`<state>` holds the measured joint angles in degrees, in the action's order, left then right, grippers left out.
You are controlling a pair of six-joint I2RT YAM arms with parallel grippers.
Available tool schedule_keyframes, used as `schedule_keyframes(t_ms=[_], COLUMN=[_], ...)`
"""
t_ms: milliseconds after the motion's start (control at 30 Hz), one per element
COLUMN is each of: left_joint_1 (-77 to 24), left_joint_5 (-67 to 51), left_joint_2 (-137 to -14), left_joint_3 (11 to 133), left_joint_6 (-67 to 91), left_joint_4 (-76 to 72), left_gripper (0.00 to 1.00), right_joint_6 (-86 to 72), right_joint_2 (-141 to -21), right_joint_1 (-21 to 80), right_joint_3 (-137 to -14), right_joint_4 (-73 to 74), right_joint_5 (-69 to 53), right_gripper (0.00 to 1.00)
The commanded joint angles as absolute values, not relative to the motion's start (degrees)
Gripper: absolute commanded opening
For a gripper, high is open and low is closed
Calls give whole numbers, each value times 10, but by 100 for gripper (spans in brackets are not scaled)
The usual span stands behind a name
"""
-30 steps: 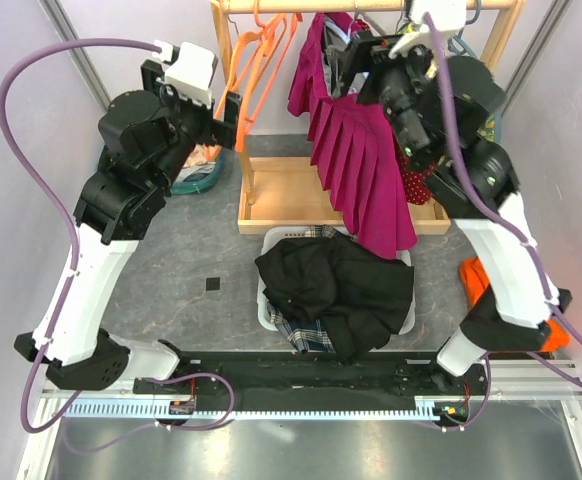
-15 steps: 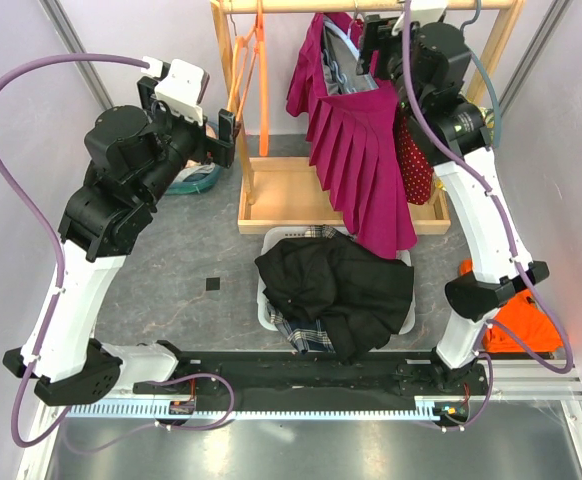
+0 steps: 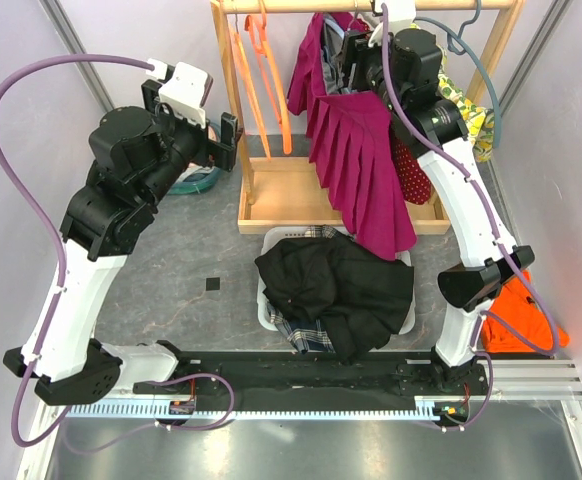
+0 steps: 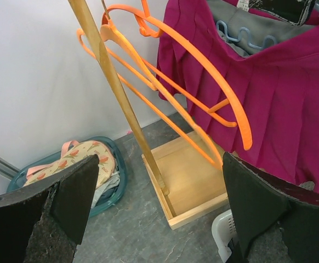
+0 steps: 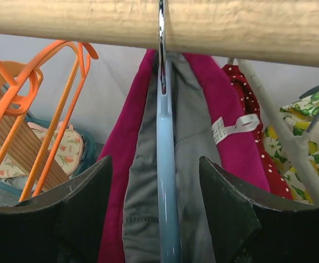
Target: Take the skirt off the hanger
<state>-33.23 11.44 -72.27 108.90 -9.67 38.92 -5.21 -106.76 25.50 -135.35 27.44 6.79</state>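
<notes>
Skirt [image 3: 366,170] on hanger [image 5: 167,181]; right claw [image 5: 155,219] high at rail [image 5: 94,22], parted astride hanger; left claw [image 4: 159,213] wide, facing orange hangers [image 4: 203,104]

Top view high, downward; wrist views close, both toward orange hangers [image 4: 241,129] and skirt [image 4: 291,109]

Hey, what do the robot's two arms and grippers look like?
The left arm and right arm have white link shells and black joints, each trailed by a looping purple cable. A white box tops the left wrist. The left gripper and right gripper have broad, dark, rough-faced fingers.
</notes>
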Motion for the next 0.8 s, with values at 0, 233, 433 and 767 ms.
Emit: schedule_keyframes(t_ms=[0,233,433,767], left_joint_1=[-332,-332,-332,-332], left_joint_5=[117,117,117,124], left_joint_2=[-714,-708,-702,-691], left_joint_3=[1083,1079,1077,1062], left_joint_6=[-93,-94,-96,-103], left_joint_4=[380,379,380,377], left_gripper=[100,100,100,100], right_joint_6=[-65,-75,-75,-75], right_joint_2=[-1072,-1071,-1047,-998], right_joint_1=[255,256,258,258], right_joint_3=[-1354,-1354,-1353,-1368], right_joint_4=[278,281,222,135], right_joint_5=[50,30,41,53], right_gripper=[67,13,0,0])
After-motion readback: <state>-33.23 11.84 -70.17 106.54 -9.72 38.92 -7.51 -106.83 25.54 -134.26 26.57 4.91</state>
